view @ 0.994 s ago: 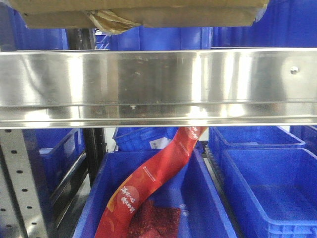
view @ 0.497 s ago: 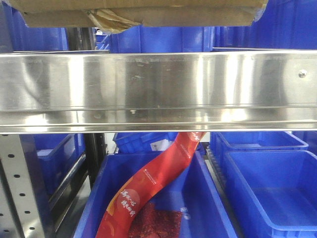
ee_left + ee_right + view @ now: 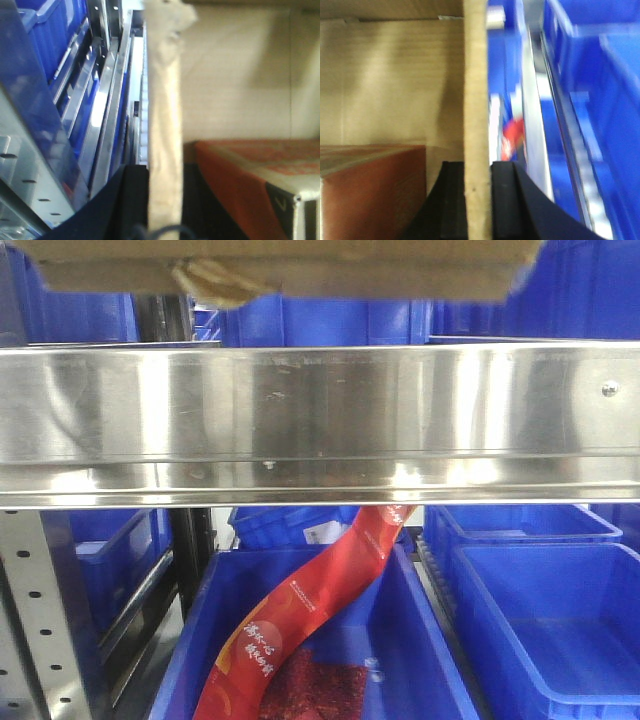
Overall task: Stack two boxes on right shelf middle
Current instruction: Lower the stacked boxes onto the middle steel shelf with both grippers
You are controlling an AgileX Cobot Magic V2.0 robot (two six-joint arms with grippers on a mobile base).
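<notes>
**A:** Box (image 3: 290, 265) is hanging above the shelf (image 3: 320, 405), only its underside showing along the top of the front view, torn tape dangling at the left. You are carrying it between both arms.

**B:** And each hand?

**A:** Your left hand (image 3: 162, 200) is pinching the left box wall, black pads either side of the cardboard. Your right hand (image 3: 477, 200) is clamping the right wall the same way. An orange-red carton (image 3: 255, 175) is sitting inside the box.

**B:** What are you worrying about?

**A:** In my judgement, thin cardboard walls are bending easily; if you are pulling the arms apart or moving them unevenly, a wall could fold or slip from the pads and the box could tip. Lowering too early, you could be catching the bottom edge on the shiny front rail.

**B:** Anything nearby?

**A:** Blue bins (image 3: 540, 610) are crowding below and behind the shelf, one holding a red packet (image 3: 300, 620). A perforated upright (image 3: 40, 620) is standing at the lower left. I cannot see a second box, nor the shelf's top surface.
</notes>
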